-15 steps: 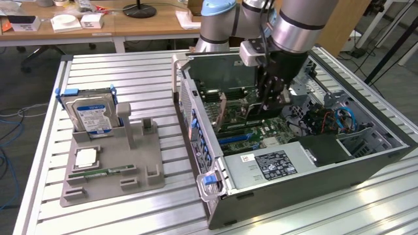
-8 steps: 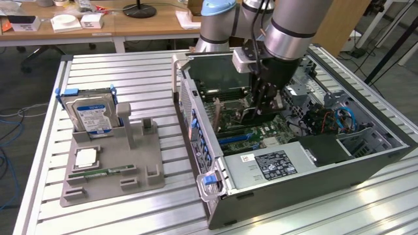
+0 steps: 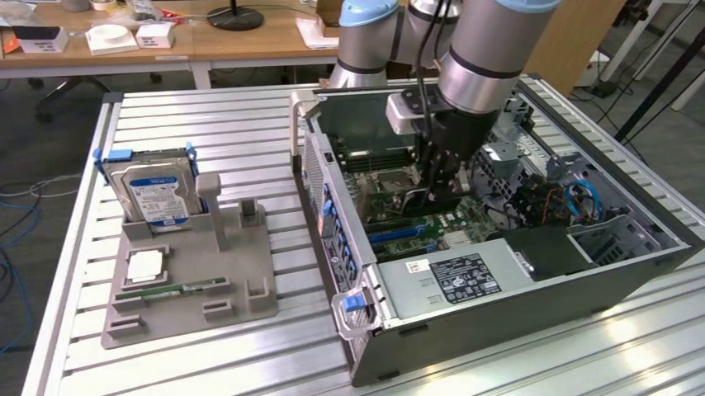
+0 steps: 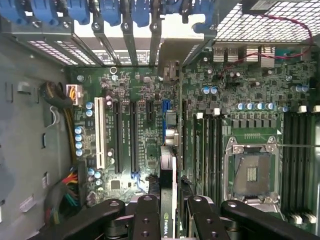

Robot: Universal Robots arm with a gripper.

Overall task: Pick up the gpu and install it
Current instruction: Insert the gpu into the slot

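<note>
Gripping gpu (image 4: 169, 200), seemingly above motherboard (image 4: 150, 130).

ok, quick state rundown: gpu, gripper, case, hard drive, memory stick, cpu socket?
gpu: held edge-on between the fingers, over the motherboard slots, bracket toward the rear slot openings.
gripper: shut on the gpu, down inside the case.
computer case: lying on its side, side panel off.
hard drive: upright in the grey holder tray, untouched.
memory stick: lying flat in the tray.
cpu socket: empty.
</note>
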